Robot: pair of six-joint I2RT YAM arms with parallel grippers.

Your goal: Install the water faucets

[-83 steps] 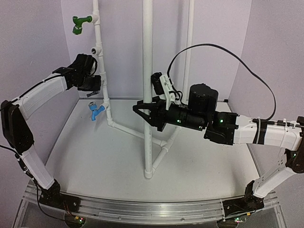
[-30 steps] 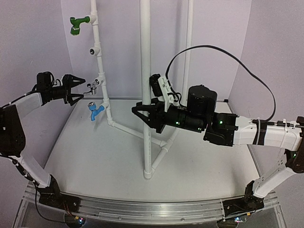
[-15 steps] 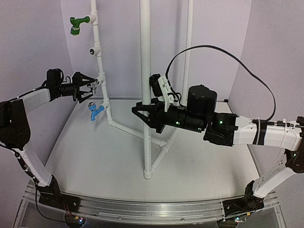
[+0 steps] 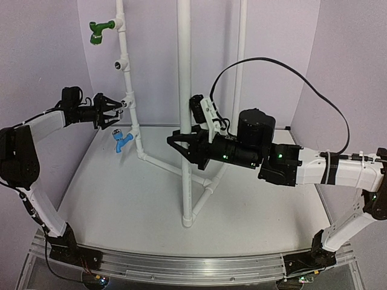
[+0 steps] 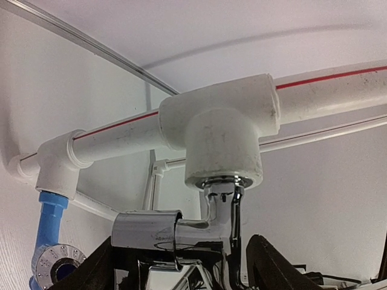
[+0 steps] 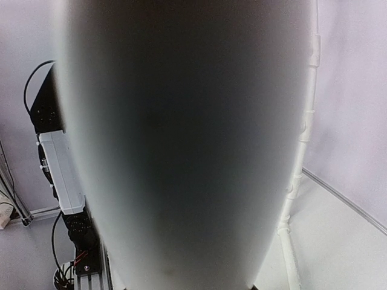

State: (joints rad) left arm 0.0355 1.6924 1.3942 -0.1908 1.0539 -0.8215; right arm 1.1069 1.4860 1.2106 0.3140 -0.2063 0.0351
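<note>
The left pincer (image 4: 113, 110) is standing partly spread around the silver faucet (image 5: 148, 229). One dark finger (image 5: 275, 266) is waiting on each side of its chrome body, and I cannot tell whether they are already pressing on it. The faucet is sitting with its stem in the mouth of the white tee fitting (image 5: 224, 136), directly ahead of this pincer. How deep the thread is sitting I cannot see. In my judgement the risk is lying here. The chrome is smooth, so the fingers may be slipping when they are turning it. A crooked thread may be jamming, and a hard push may be bending the thin pipe (image 4: 124, 78). Just below the left pincer the blue faucet (image 4: 123, 141) is hanging from its own fitting, close enough that a lower finger may be knocking it. Well above the pincer the green faucet (image 4: 100, 30) is sitting high on the same pipe. Farther right, the right pincer (image 4: 179, 147) is clamping narrowly on the upright pipe (image 4: 186, 72), which is filling its whole wrist view, and it is probably steadying the frame. If this grip is loosening, the frame may be swinging. Behind that pincer a black cable (image 4: 284, 66) is arching over the arm, well apart from the pipes, and under both pincers the table (image 4: 133, 205) is carrying the frame.
</note>
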